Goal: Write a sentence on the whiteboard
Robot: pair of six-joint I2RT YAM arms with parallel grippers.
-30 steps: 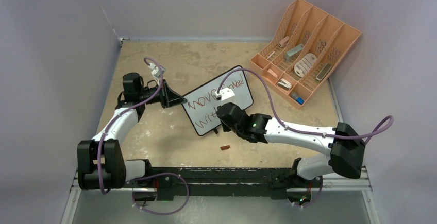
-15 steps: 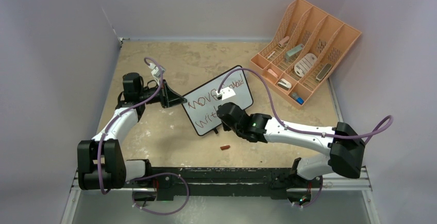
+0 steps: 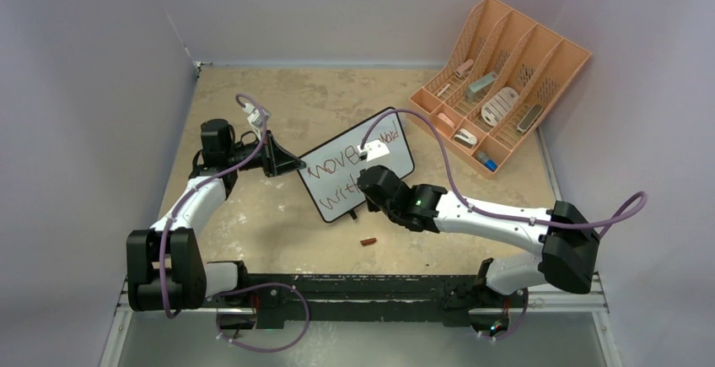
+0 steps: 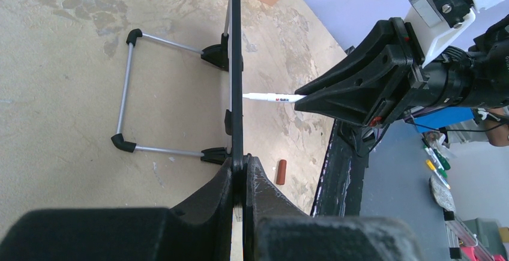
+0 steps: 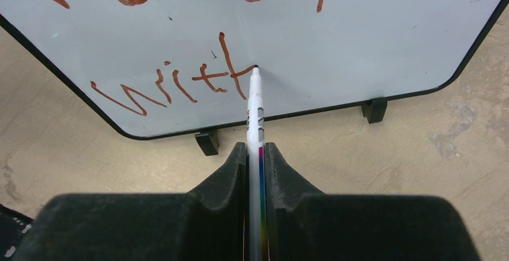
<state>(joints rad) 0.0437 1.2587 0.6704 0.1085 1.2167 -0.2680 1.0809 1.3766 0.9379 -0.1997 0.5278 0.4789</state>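
The whiteboard point(image 3: 358, 173) stands propped on its wire stand in the middle of the table, with red writing on two lines. My left gripper point(image 3: 297, 165) is shut on its left edge; in the left wrist view the black frame point(image 4: 236, 63) runs edge-on between my jaws. My right gripper point(image 3: 368, 183) is shut on a white marker point(image 5: 255, 117). Its tip touches the board point(image 5: 372, 33) at the end of the lower red word, reading "with". The marker also shows in the left wrist view point(image 4: 273, 98), tip against the board.
A red marker cap point(image 3: 368, 241) lies on the table in front of the board, also in the left wrist view point(image 4: 281, 171). A peach slotted organizer point(image 3: 497, 80) with small items stands at the back right. The board's wire stand point(image 4: 129, 90) sits behind it.
My right gripper with the marker has shifted slightly right along the board's lower line. The left arm and the board have not moved.
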